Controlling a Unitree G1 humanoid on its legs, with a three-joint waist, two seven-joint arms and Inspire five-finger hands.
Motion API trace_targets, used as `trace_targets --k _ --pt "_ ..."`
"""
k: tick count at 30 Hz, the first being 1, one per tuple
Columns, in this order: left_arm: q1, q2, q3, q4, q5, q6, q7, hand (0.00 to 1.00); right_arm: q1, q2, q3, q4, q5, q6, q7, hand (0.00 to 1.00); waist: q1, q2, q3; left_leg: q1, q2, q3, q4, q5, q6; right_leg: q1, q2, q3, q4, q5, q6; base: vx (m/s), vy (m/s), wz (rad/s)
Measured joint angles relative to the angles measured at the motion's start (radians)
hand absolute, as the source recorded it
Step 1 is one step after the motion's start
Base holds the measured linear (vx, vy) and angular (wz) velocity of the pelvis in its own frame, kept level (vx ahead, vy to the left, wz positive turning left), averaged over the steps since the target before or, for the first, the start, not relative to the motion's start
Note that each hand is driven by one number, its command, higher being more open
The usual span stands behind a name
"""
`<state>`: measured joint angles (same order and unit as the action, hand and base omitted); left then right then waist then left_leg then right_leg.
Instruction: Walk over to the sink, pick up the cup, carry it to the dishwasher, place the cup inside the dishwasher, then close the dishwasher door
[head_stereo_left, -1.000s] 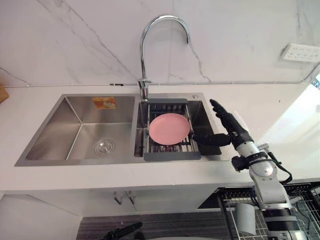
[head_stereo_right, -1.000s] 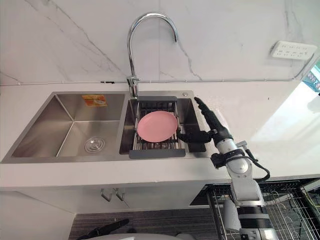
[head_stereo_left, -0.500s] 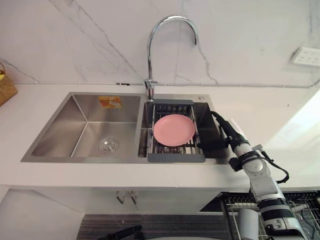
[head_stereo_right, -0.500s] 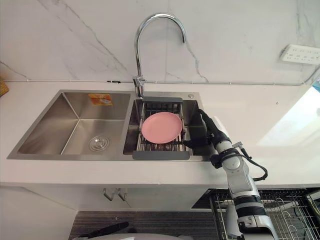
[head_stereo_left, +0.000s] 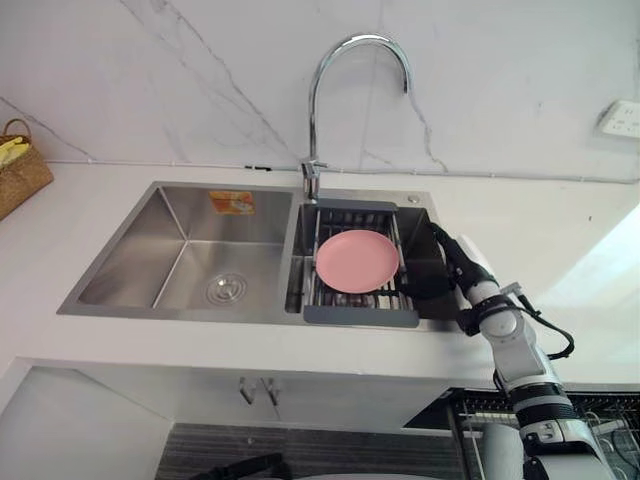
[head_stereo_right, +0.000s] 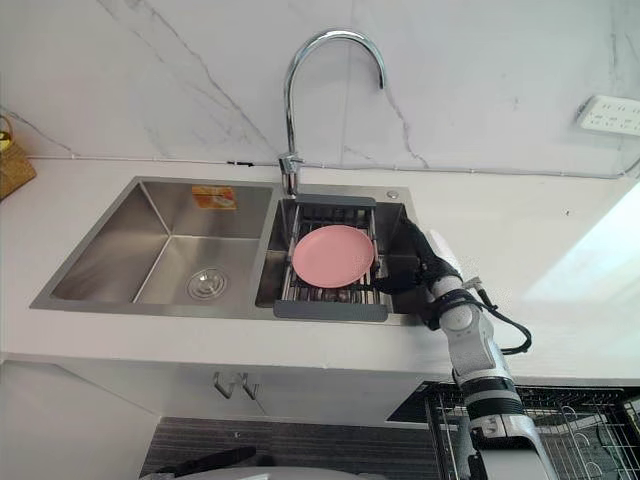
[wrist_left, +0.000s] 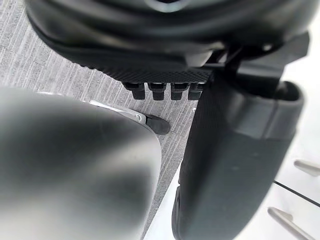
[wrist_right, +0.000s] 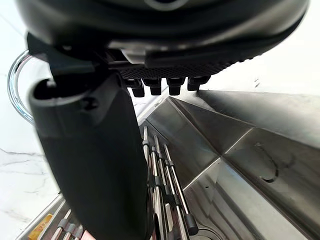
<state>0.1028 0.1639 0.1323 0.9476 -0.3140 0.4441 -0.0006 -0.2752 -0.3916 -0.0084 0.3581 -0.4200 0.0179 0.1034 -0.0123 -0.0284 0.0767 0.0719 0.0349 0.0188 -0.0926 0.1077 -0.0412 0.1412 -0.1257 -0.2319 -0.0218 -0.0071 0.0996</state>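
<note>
Back wall: pale marble wall (head_stereo_left: 150, 80) with grey veins, meeting a white desk (head_stereo_left: 540, 220) that ran the full width of the head views. Set into the desk was a stainless double sink (head_stereo_left: 135, 262), with the left basin wide and the right one narrower. Below the desk's front edge at the right, the wire dishwasher rack (head_stereo_right: 590, 425) stood pulled out, and a pale grey cylinder (head_stereo_left: 497, 452) sat upright in it. I could not tell what it was.

A tall chrome gooseneck faucet (head_stereo_left: 312, 180) rose from the divider between the basins. A grey-framed drain rack (head_stereo_left: 360, 315) lay across the right basin, with a pink plate (head_stereo_left: 358, 261) flat on its bars.

The right robot hand (head_stereo_right: 425, 262) reached down into the dark pocket of the right basin, just beside the drain rack. Its fingers were straight, its thumb was spread toward the rack, and it gripped nothing. The right wrist view showed the rack bars and the steel basin walls past the thumb.

The cup could not be located, as the shaded pocket under the hand hid whatever was in it.

The left robot hand (wrist_left: 165, 45) hung low over a grey ribbed floor (wrist_left: 50, 65) with its fingers loose and uncurled, holding nothing.

Smaller items: a wicker basket (head_stereo_left: 22, 170) at the far left of the desk, a white outlet strip (head_stereo_right: 610, 115) on the wall at the right, an orange-yellow sticker (head_stereo_left: 232, 201) on the left basin's back wall, and a round drain (head_stereo_left: 225, 289) in its floor.
</note>
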Motion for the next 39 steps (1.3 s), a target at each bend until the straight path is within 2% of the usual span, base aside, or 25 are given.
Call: trace_targets --k 6,8,15,19,25,32,39 --pt "0.016 0.009 -0.002 -0.003 0.012 0.008 0.000 1.00 -0.007 0.006 0.019 0.000 -0.028 0.000 -0.001 1.00 0.018 -0.004 0.002 0.000 -0.001 -0.005 0.000 0.001 0.000 0.002 -0.001 -0.006 0.000 0.000 0.000 -0.01 -0.007 0.02" --pt "0.022 0.009 0.000 -0.009 0.014 0.007 0.000 1.00 -0.010 0.006 0.024 0.000 -0.107 -0.003 -0.001 1.00 0.026 -0.005 0.003 -0.001 -0.004 -0.012 0.000 0.002 0.002 0.006 -0.004 -0.014 0.000 -0.001 0.001 -0.02 -0.013 0.10" --pt "0.026 0.014 -0.001 -0.011 -0.002 0.008 -0.006 1.00 -0.062 0.006 0.111 0.000 -0.360 -0.079 0.004 1.00 0.026 -0.014 0.009 -0.001 -0.014 -0.022 0.000 0.003 0.004 0.012 -0.014 -0.025 -0.001 -0.002 0.008 -0.02 -0.005 0.05" --pt "0.029 0.019 -0.001 -0.028 -0.002 0.009 -0.006 1.00 -0.093 0.005 0.163 0.026 -0.410 -0.104 0.004 1.00 0.030 -0.023 0.015 -0.008 -0.022 -0.035 0.000 0.005 0.006 0.013 -0.020 -0.038 -0.001 -0.002 0.013 -0.02 -0.005 0.10" --pt "0.031 0.021 -0.001 -0.041 -0.002 0.009 -0.008 1.00 -0.117 0.004 0.216 0.077 -0.491 -0.118 -0.004 1.00 0.053 -0.023 0.020 -0.008 -0.030 -0.039 0.000 0.006 0.007 0.016 -0.028 -0.043 0.001 -0.002 0.019 -0.01 -0.002 0.02" --pt "0.028 0.026 -0.001 -0.047 0.000 0.009 -0.012 1.00 -0.166 -0.001 0.255 0.111 -0.517 -0.114 -0.028 1.00 0.053 -0.025 0.039 -0.006 -0.034 -0.039 0.000 0.006 0.008 0.017 -0.033 -0.043 0.006 -0.002 0.021 -0.03 -0.001 0.01" --pt "0.025 0.029 -0.001 -0.045 0.019 0.008 -0.032 1.00 -0.187 0.003 0.295 0.150 -0.517 -0.066 -0.079 1.00 0.056 -0.029 0.044 0.003 -0.034 -0.039 0.000 0.005 0.009 0.029 -0.032 -0.044 0.006 -0.005 0.025 0.00 0.000 0.00"
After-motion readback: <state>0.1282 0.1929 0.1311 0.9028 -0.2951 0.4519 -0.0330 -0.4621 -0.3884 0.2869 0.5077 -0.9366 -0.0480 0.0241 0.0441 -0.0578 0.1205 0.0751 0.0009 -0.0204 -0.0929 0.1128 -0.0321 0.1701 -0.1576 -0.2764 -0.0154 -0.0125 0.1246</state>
